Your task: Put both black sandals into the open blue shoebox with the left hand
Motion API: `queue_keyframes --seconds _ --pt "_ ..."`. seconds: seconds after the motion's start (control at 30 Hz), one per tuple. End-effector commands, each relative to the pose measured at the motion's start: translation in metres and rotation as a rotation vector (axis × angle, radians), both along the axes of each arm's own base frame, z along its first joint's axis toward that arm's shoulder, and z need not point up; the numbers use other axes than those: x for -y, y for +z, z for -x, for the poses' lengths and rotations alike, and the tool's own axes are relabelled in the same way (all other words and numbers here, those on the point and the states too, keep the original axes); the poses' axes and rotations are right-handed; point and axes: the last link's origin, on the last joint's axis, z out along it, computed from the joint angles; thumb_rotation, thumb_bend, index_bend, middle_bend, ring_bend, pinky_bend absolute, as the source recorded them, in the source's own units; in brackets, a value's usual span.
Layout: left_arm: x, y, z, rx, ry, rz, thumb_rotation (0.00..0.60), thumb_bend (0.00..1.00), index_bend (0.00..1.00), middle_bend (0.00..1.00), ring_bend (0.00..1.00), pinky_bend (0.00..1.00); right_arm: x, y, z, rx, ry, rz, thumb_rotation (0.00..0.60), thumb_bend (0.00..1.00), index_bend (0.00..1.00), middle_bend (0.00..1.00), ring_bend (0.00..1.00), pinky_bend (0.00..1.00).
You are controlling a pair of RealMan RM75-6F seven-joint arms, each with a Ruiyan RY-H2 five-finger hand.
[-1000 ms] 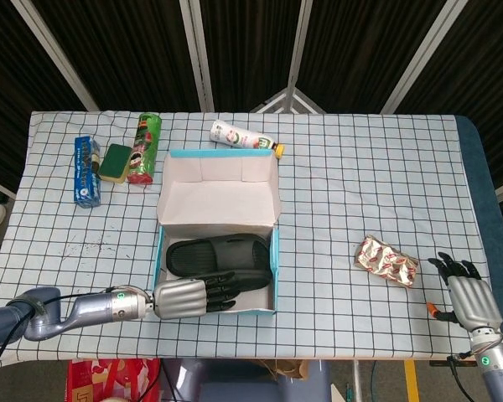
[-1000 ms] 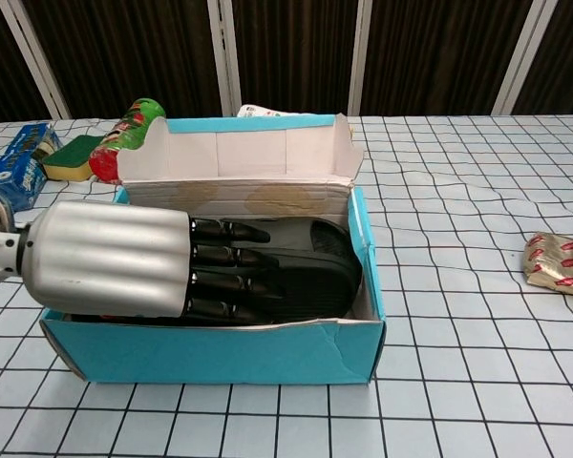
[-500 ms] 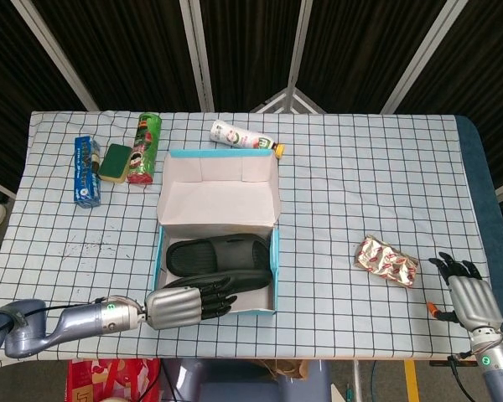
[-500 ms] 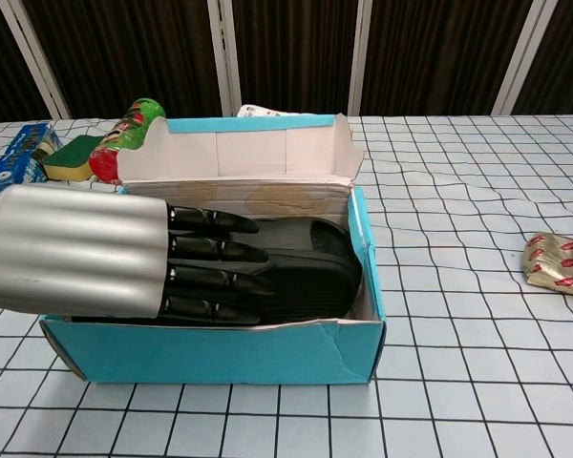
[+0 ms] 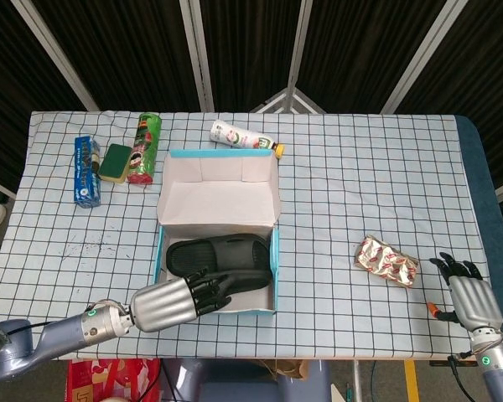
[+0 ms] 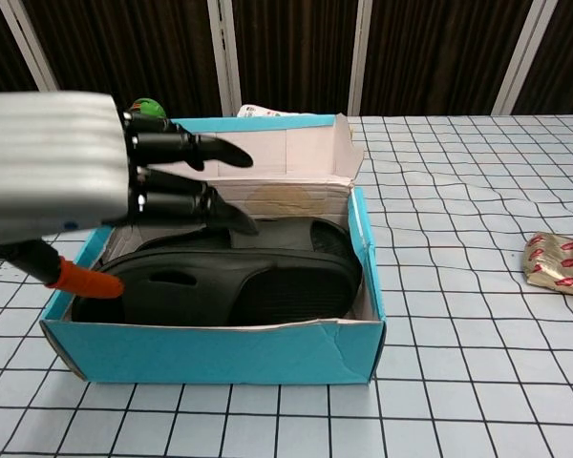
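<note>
The left hand, fingers spread and empty, hovers at the shoebox's seven o'clock corner; sandals lie inside, lengthwise nine-to-three.

One shoebox on the table, blue, lid flap up. Inside it, black sandals: the chest view shows a dark mass filling the box, and whether that is one or two cannot be told for sure from here. Along the far left, one blue pack, one sponge, one green can lying down. Behind the box, one white bottle on its side. Out to the right, one foil packet. Two hands in view: the left hand at the box's near edge, the right hand at the table's right corner.
</note>
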Motion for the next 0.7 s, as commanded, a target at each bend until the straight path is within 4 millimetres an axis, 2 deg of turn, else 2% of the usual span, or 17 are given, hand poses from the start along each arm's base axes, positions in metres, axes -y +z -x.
queue_keyframes --seconds 0.03,0.13,0.33,0.7 --pt "-0.006 0.0 -0.008 0.205 0.162 0.058 0.6 0.29 0.39 0.5 0.25 0.45 0.0 -0.001 0.0 -0.001 -0.002 -0.003 0.6 0.29 0.16 0.08 0.16 0.07" --pt "-0.015 -0.002 -0.014 0.274 0.262 0.081 0.6 0.32 0.44 0.56 0.31 0.48 0.001 -0.001 0.0 -0.002 -0.004 -0.003 0.6 0.29 0.16 0.08 0.16 0.07" --pt "-0.031 -0.012 -0.018 0.265 0.4 0.087 0.6 0.34 0.46 0.57 0.31 0.48 0.001 0.0 0.002 0.0 -0.009 -0.003 0.6 0.29 0.16 0.08 0.16 0.07" --pt "-0.032 -0.047 -0.021 0.188 0.425 0.179 0.6 0.34 0.46 0.58 0.32 0.49 0.001 0.002 0.004 0.006 -0.017 -0.003 0.6 0.29 0.16 0.08 0.16 0.07"
